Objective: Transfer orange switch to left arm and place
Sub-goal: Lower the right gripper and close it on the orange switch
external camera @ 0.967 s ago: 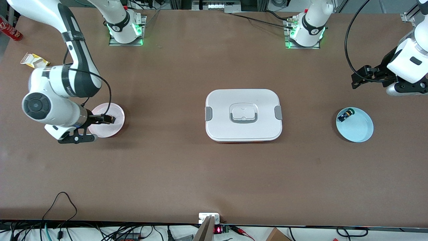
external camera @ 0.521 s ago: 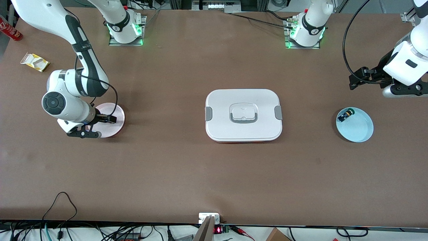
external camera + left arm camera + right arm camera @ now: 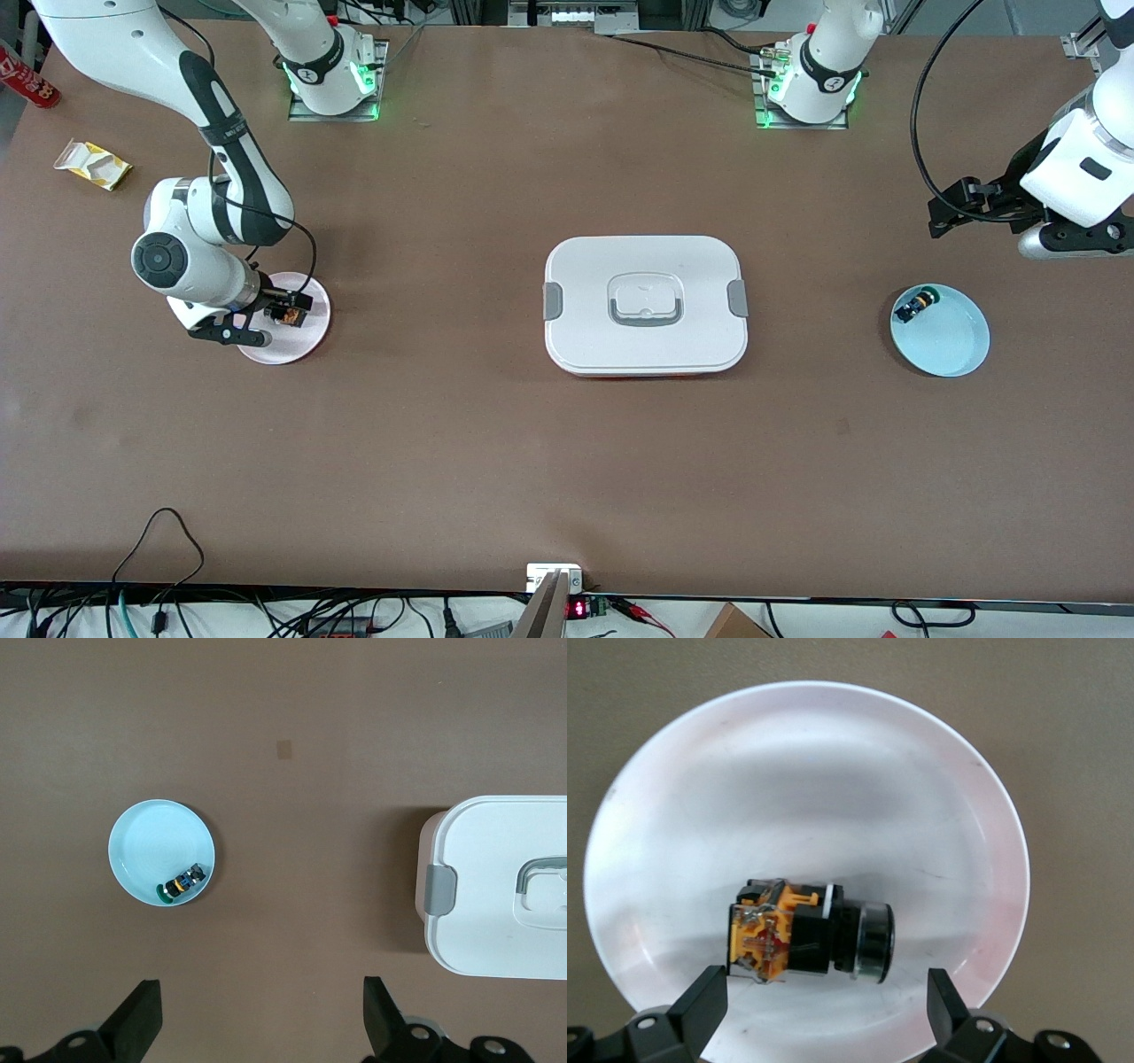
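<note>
**Fingers wide over the pink plate, switch lying between them**

My right gripper (image 3: 282, 321) has its fingers (image 3: 700, 1005) spread wide, low over the pink plate (image 3: 306, 341) toward the right arm's end of the tabletop (image 3: 496, 461). The orange switch (image 3: 806, 930) lies on its side in that plate, between my two fingers and touching neither, from what I see in the right wrist view. Its cap end looks dark here; I cannot make out the colour of the cap. In the front view my own wrist covers part of the plate, and the switch shows beside the fingers with its orange part visible.

My left gripper (image 3: 941, 211) waits up in the air over bare tabletop toward the left arm's end, fingers (image 3: 142, 1028) wide and holding nothing. The blue plate (image 3: 952, 346) sits near it, with a small black switch (image 3: 912, 306) against its rim.

The box (image 3: 645, 303) lies mid-tabletop, lid on, between the two plates and well apart from both. Open brown tabletop runs all round it, broadest on the side nearer the front camera. The left wrist view cuts the box off at its edge.
</note>
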`<action>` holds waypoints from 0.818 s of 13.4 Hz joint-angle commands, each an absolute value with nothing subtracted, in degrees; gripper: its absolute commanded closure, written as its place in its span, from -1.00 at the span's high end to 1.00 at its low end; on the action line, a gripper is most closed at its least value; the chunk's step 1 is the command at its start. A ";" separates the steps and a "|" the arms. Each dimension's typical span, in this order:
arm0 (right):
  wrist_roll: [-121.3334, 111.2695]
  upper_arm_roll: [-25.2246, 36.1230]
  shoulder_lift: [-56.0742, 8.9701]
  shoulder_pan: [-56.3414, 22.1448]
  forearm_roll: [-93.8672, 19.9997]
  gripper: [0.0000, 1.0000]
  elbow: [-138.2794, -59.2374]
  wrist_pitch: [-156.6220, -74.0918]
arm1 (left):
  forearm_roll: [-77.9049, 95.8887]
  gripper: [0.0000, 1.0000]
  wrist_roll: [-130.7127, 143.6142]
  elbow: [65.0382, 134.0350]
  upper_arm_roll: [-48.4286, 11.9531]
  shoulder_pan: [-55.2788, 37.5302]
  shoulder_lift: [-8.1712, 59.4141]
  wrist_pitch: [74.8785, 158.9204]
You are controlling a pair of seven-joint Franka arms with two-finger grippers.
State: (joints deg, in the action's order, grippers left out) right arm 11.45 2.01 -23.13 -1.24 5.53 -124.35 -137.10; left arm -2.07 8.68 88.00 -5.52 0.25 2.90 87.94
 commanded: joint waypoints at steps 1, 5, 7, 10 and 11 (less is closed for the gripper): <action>12.30 2.11 -22.94 -1.05 5.98 1.00 -124.80 -137.90 | -3.16 1.00 9.05 86.04 -5.71 0.00 3.78 86.84; 14.15 2.11 -24.69 -1.23 5.36 1.00 -124.19 -140.18 | -3.25 1.00 9.32 86.04 -5.71 -0.44 3.87 86.84; 14.06 2.11 -25.13 -1.93 2.30 1.00 -122.79 -140.19 | -3.25 1.00 9.23 86.04 -5.71 -0.44 3.87 86.92; 14.15 2.11 -25.66 -2.99 0.88 1.00 -122.26 -140.36 | -3.25 1.00 9.14 86.04 -5.71 -0.44 3.87 86.92; 13.80 2.11 -25.75 -2.73 0.97 1.00 -122.26 -140.45 | -3.25 1.00 9.14 86.04 -5.71 -0.44 3.87 86.92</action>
